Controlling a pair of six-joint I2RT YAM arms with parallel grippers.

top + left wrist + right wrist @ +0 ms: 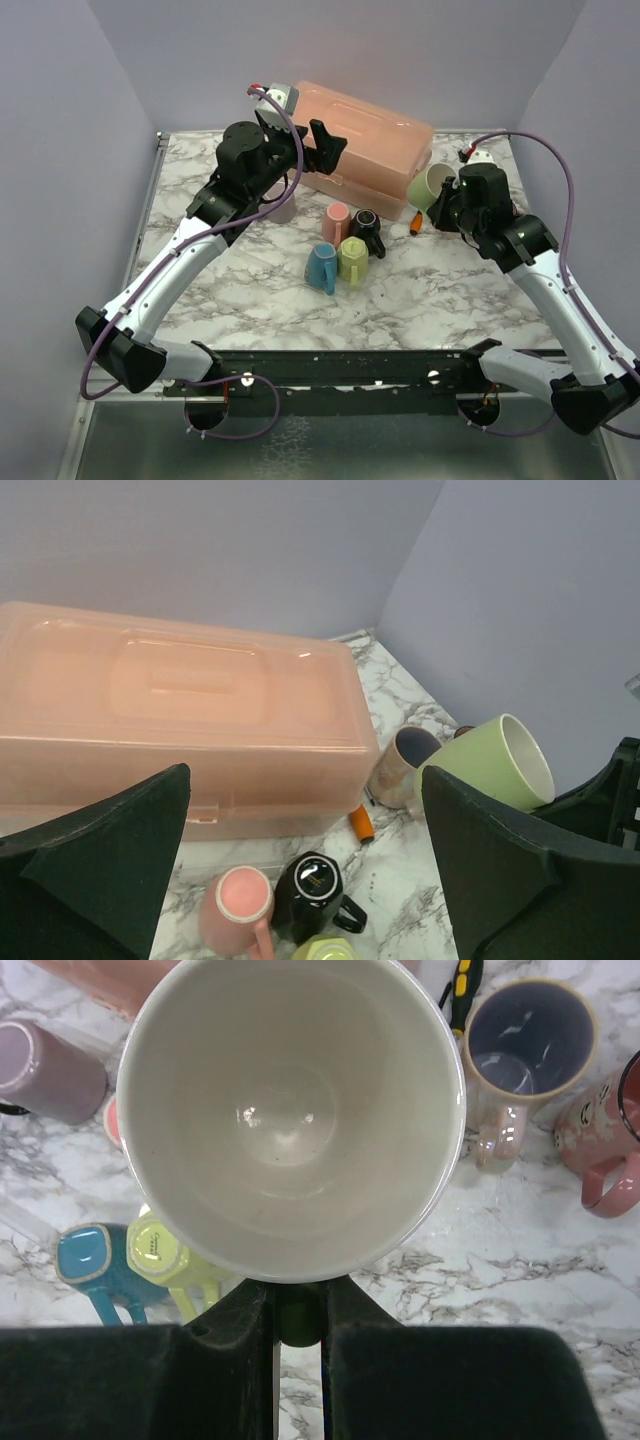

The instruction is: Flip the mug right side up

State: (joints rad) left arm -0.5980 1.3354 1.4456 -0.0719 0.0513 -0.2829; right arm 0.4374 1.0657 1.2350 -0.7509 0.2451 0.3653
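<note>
My right gripper (447,205) is shut on the handle of a light green mug (430,185) and holds it above the table, tilted, with its mouth facing up and to the right. In the right wrist view the white inside of the mug (290,1110) fills the frame, and its green handle sits pinched between the jaws of the gripper (298,1310). The left wrist view shows the same mug (495,760) at the right. My left gripper (322,150) hangs open and empty in front of the pink box, well apart from the mug.
A pink lidded box (365,135) stands at the back. Pink (338,220), black (365,230), yellow-green (353,258) and blue (322,265) mugs sit upside down mid-table. An orange marker (416,222) lies nearby. Upright beige (525,1050) and pink (610,1135) mugs stand below my right gripper.
</note>
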